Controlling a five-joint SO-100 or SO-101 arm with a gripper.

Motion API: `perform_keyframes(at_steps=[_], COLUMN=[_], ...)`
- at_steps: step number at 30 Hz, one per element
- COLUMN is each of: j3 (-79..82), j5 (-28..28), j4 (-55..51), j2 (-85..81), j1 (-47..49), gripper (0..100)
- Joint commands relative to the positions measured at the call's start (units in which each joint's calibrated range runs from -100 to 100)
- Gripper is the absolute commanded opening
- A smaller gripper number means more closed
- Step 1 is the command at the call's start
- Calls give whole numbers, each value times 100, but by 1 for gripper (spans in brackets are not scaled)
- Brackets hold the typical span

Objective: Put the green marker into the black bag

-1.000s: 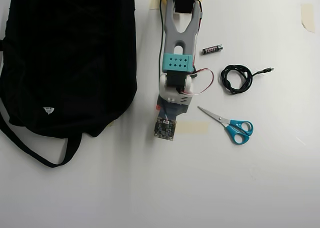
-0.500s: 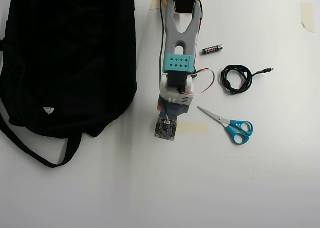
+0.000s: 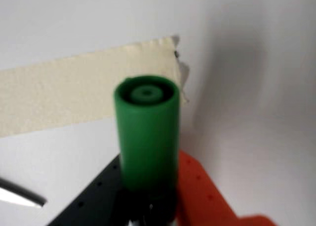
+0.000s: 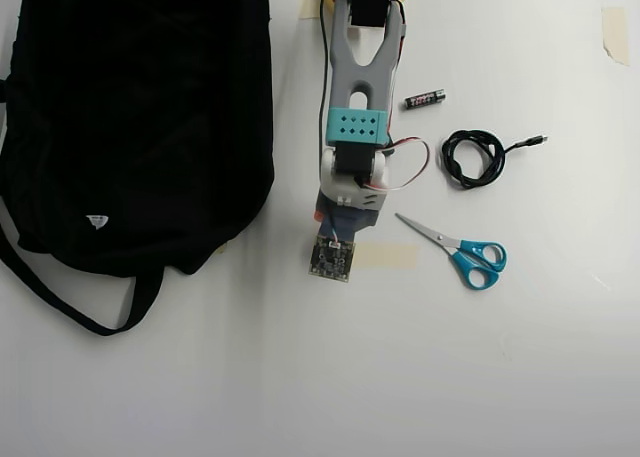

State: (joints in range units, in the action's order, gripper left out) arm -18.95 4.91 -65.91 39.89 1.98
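The gripper (image 3: 148,206) is clamping the green marker (image 3: 147,132) above a white table (image 4: 300,377); masking tape (image 3: 74,92) is lying at ten o'clock. The black bag (image 4: 130,117) is sitting at nine o'clock overhead.

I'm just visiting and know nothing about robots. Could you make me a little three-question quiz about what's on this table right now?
1. True or false: in the wrist view, the gripper holds the green marker.
2. In the overhead view, on which side of the arm is the black bag?
3. Which lies nearest the blue-handled scissors: (a) battery, (b) coiled cable, (c) bag?

Key: 1 true. 2 left. 3 (b).
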Motion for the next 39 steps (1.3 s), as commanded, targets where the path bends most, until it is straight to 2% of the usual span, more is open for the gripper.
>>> perform_keyframes(at_steps=[1, 4, 13, 22, 26, 31, 39], j3=[-109, -100, -100, -82, -118, -208, -226], j5=[-8, -8, -3, 2, 2, -3, 2], j4=[10, -16, -679, -937, -894, -825, -825], j2=[-97, -72, -155, -155, -155, -155, -155], j1=[-26, -34, 33, 93, 78, 78, 86], gripper=[2, 5, 26, 32, 29, 13, 7])
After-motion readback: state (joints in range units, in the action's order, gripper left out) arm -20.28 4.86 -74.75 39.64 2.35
